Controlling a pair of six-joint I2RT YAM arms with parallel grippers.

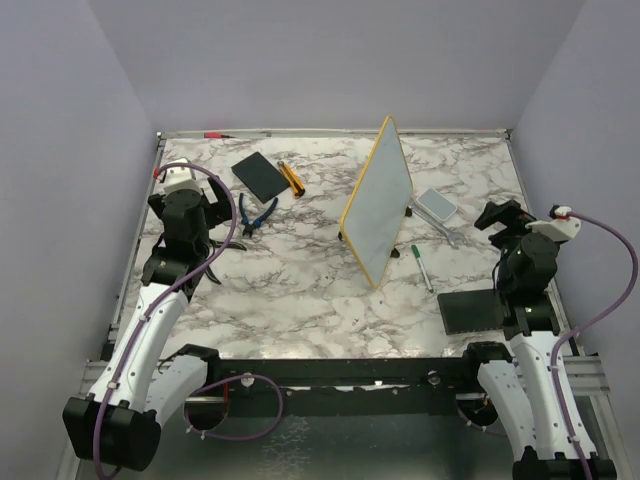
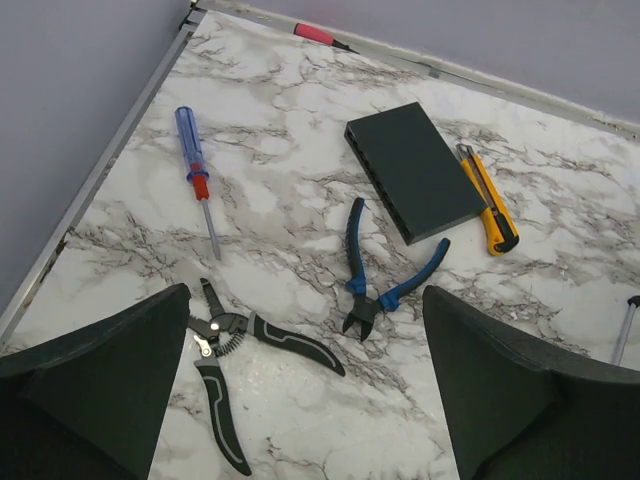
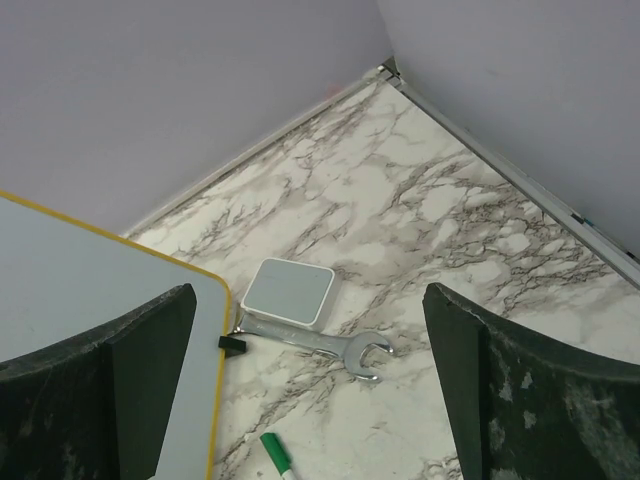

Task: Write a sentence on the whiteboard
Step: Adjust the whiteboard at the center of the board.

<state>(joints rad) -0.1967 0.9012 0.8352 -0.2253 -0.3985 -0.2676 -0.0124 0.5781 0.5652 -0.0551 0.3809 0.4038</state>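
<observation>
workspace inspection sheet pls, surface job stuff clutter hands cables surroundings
surface: marble-pattern table, no spills seen
job's things: whiteboard upright, no writing seen on it; green marker lying right of it
clutter: black box, yellow knife, blue pliers, black stripper, blue screwdriver on the left; wrench, small white box, black pad on the right
grippers: left hand open, empty; right hand open, empty
cables: purple cables looped along both arms
surroundings: plain lilac walls, nothing else seen
</observation>
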